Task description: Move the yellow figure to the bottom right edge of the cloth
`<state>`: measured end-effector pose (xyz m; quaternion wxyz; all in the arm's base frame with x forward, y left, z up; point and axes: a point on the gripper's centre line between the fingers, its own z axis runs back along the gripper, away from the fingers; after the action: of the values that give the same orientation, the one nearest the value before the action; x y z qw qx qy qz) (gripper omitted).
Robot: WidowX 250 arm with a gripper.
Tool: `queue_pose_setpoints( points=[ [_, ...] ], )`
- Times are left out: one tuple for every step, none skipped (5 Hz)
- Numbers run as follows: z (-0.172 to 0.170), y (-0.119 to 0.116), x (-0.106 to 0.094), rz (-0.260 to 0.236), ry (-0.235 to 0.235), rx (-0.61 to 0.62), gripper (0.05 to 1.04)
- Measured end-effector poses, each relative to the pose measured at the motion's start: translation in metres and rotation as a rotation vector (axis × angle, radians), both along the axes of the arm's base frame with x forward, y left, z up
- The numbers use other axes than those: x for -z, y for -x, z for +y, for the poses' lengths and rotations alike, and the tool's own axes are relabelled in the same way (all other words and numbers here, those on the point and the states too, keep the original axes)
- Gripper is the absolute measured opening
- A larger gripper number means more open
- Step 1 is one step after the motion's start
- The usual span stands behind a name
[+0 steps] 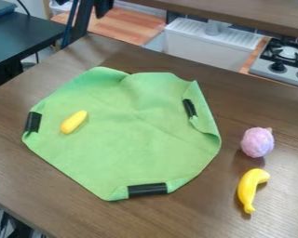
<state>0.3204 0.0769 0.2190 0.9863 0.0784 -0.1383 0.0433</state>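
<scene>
A small yellow oblong figure (73, 122) lies on the left part of the green cloth (132, 135), just right of the black band at the cloth's left edge. The cloth is spread on the brown table, with some edges folded and black bands around parts of its rim. At the top edge of the view, left of centre, is the dark gripper (103, 7), partly cut off and high above the table, well away from the yellow figure.
To the right of the cloth are a pink and purple round object (258, 142) and, nearer the front, a yellow banana (252, 189). Behind the table (195, 209) stand a white sink (207, 44) and a stove (282, 60). A dark table (21, 39) is at the upper left.
</scene>
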Motion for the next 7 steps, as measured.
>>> queue_pose_setpoints(
  points=[
    [0.010,0.020,0.052,0.096,-0.041,0.001,0.999],
    [0.029,0.045,0.104,0.105,-0.077,0.062,0.999],
    [0.050,0.063,0.139,0.050,-0.079,0.149,0.999],
    [0.056,0.059,0.153,0.029,-0.038,0.181,0.999],
    [0.057,0.053,0.163,0.061,-0.007,0.174,0.999],
    [0.047,0.040,0.166,0.084,0.023,0.160,0.999],
    [0.040,0.033,0.158,0.090,0.047,0.141,0.999]
  ],
)
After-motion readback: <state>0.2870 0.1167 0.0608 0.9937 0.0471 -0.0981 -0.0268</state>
